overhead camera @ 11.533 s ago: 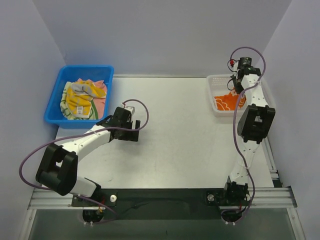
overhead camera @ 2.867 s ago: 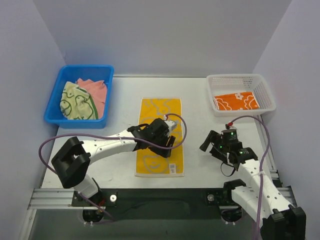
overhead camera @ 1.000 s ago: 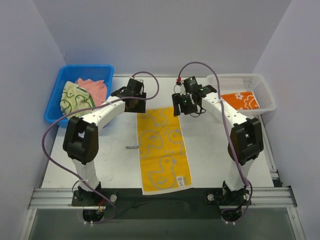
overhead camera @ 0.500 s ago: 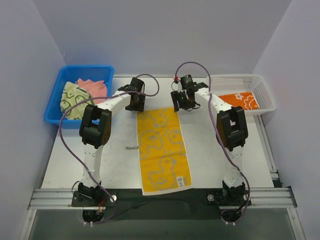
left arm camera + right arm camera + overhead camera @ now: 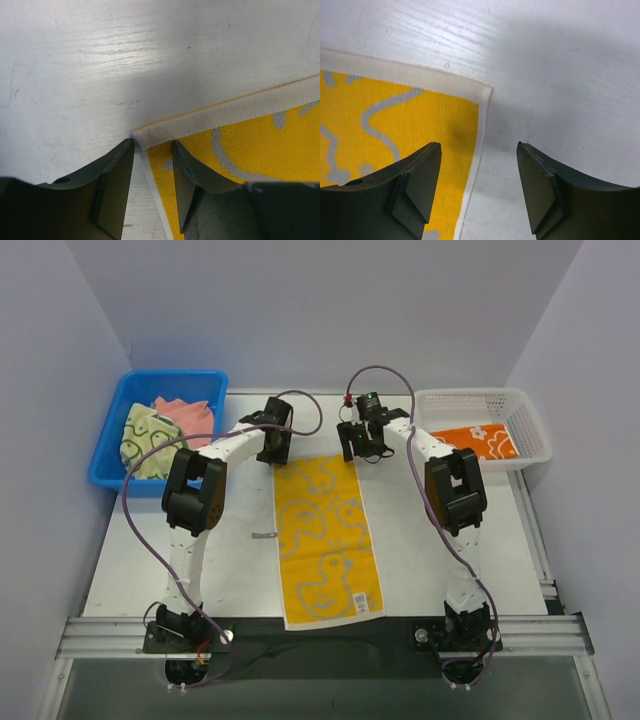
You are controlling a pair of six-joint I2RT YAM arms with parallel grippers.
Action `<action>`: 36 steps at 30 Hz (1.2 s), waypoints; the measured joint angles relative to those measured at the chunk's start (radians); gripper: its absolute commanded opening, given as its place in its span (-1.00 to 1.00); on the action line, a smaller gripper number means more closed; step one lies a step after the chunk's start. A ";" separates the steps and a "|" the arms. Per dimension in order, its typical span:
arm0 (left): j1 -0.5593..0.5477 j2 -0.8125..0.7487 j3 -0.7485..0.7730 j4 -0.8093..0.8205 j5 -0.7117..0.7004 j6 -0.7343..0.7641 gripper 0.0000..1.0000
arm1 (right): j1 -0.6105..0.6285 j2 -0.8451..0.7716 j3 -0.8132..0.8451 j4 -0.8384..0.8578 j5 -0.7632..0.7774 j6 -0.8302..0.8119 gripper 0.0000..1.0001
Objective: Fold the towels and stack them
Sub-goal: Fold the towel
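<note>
The bench (image 5: pixel 430 540) carries the yellow towel (image 5: pixel 325 540) with the grey duck print, spread flat down its middle, one short edge towards the back edge and the other near the front edge; the blue bin (image 5: pixel 105 455) sits at the back-left corner and the white basket (image 5: pixel 530 425) at the back-right corner; the bin holds the pale green towel (image 5: pixel 145 445) and the salmon-pink towel (image 5: pixel 190 418), both crumpled, and the basket holds the orange towel (image 5: pixel 480 440), folded flat. The left gripper (image 5: pixel 151 145) is down at the yellow towel's (image 5: pixel 260 150) far-left corner – jaws a narrow gap apart, the hem's tip between them, not pinched; the right gripper (image 5: pixel 477 146) straddles the far-right corner (image 5: pixel 395 125) – jaws wide apart, holding nothing.
</note>
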 measured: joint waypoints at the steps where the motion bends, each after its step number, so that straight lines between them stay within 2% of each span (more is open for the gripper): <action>1: -0.001 0.000 0.000 0.000 0.000 0.004 -0.06 | 0.000 0.009 0.006 0.008 0.006 0.001 0.24; 15: -0.007 0.004 0.003 0.003 -0.005 0.024 -0.08 | 0.001 0.116 0.101 0.045 0.027 0.023 0.07; 26: -0.011 0.004 0.004 0.005 -0.008 0.034 -0.12 | 0.024 0.211 0.271 -0.058 0.077 0.011 0.01; 32: -0.012 0.004 0.004 0.006 -0.008 0.034 -0.17 | 0.030 0.229 0.311 -0.098 0.095 0.011 -0.06; 35: -0.012 0.004 0.004 0.007 -0.008 0.034 -0.22 | 0.030 0.233 0.321 -0.116 0.094 0.012 -0.13; 36: -0.013 0.004 0.004 0.007 -0.008 0.034 -0.24 | 0.031 0.237 0.327 -0.123 0.093 0.012 -0.23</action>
